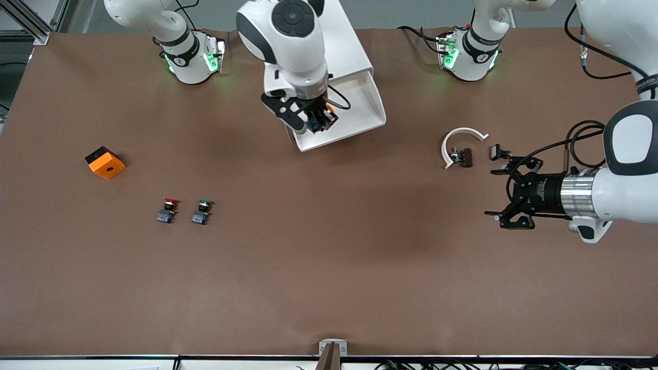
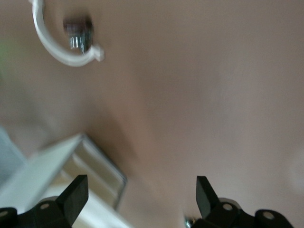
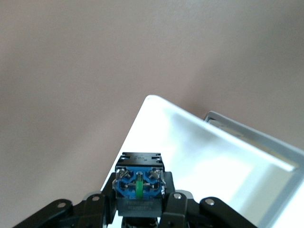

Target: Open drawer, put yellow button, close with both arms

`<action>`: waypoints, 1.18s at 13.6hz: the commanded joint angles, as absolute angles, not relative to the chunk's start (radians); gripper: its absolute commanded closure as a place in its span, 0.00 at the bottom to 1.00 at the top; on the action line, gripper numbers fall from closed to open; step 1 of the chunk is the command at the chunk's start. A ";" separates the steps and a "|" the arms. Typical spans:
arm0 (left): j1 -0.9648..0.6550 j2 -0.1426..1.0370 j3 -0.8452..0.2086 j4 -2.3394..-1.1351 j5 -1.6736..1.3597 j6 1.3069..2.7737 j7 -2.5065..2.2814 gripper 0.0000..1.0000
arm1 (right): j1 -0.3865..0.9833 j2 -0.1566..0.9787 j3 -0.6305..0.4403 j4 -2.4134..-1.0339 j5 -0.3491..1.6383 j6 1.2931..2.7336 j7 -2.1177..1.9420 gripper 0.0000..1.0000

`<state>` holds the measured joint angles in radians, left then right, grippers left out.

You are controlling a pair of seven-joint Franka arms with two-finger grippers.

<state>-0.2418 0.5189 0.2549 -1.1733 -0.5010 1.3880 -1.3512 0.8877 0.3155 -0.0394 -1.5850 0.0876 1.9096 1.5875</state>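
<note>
I see the yellow button (image 3: 138, 184) pinched tight in my right gripper (image 1: 314, 121), blue base showing, hanging over the corner of the open drawer (image 1: 360, 110) that sits nearest the front camera. The drawer is pulled out of the white cabinet (image 1: 349, 46) near the tabletop's edge where the arm bases stand. I think I am at the putting-in step. Next I should move a bit more over the tray, then let go. My left gripper (image 1: 501, 192) waits with jaws wide apart, holding nothing, near the tabletop's left-arm end.
</note>
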 commanded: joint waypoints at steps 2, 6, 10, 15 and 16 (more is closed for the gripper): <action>-0.255 0.448 0.253 -1.196 -0.315 1.393 -1.012 0.00 | 0.949 0.387 -0.054 -1.506 0.080 1.898 1.624 1.00; -0.253 0.397 0.253 -1.221 -0.286 1.367 -0.711 0.00 | 1.003 0.385 -0.054 -1.506 0.074 1.901 1.702 1.00; -0.273 0.324 0.200 -1.281 -0.167 1.358 -0.534 0.00 | 1.041 0.383 -0.054 -1.506 0.072 1.925 1.756 1.00; -0.272 0.244 0.063 -1.415 -0.089 1.426 -0.512 0.00 | 1.048 0.388 -0.054 -1.506 0.061 1.930 1.755 1.00; -0.272 0.214 0.045 -1.467 -0.086 1.457 -0.512 0.00 | 1.048 0.396 -0.054 -1.506 0.060 1.930 1.755 1.00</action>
